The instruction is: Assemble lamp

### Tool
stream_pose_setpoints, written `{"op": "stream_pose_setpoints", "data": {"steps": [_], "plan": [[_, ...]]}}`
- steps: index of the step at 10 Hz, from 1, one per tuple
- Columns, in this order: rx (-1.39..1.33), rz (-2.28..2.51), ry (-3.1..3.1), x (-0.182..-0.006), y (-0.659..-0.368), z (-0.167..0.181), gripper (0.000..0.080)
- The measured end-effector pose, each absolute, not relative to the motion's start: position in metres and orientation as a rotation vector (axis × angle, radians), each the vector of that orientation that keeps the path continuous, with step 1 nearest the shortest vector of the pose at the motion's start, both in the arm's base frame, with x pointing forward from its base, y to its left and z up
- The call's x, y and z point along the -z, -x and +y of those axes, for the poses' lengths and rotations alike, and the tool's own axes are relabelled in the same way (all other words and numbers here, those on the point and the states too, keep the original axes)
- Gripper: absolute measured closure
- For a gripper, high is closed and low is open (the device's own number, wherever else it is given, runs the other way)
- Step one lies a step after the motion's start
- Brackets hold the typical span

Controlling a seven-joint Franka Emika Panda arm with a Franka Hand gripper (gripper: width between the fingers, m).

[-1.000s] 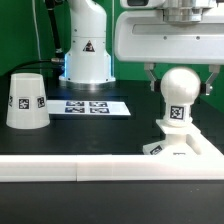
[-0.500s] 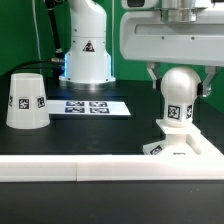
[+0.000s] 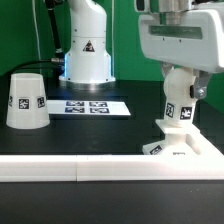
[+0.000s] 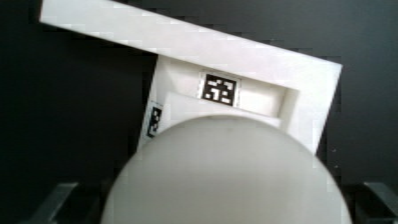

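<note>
The round-headed bulb (image 3: 181, 106) stands upright in the low angular base (image 3: 186, 148) at the exterior view's right. My gripper (image 3: 180, 84) has come down over the bulb's head and hides only part of it. The wrist view shows the head (image 4: 222, 175) filling the space between my fingers (image 4: 64, 200), with a dark finger pad on each side, so the jaws are closed on it. The tagged base (image 4: 249, 75) lies beyond the head. The cup-shaped shade (image 3: 25, 100) stands alone at the exterior view's left.
The marker board (image 3: 92, 106) lies flat between the shade and the base. The arm's white pedestal (image 3: 86, 50) stands behind it. A long white rail (image 3: 70, 169) runs along the table's front edge, just in front of the base.
My hand has turned about its vertical axis over the bulb's head. The bulb, base and shade stay where they were.
</note>
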State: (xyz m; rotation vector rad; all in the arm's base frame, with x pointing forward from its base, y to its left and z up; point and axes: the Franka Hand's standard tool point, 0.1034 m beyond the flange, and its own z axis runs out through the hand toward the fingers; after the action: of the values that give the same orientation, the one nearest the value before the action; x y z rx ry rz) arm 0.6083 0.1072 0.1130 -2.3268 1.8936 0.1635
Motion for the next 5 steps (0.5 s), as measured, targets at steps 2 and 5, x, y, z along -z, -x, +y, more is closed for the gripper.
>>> {"op": "stream_pose_setpoints", "data": {"steps": [2, 5], "plan": [[-0.177, 1.975, 2.255, -0.1131, -0.6082, 0.1087, 0.0220], [-0.164, 1.747, 2.450, -0.1154, -0.6081, 0.1098, 0.0104]]}}
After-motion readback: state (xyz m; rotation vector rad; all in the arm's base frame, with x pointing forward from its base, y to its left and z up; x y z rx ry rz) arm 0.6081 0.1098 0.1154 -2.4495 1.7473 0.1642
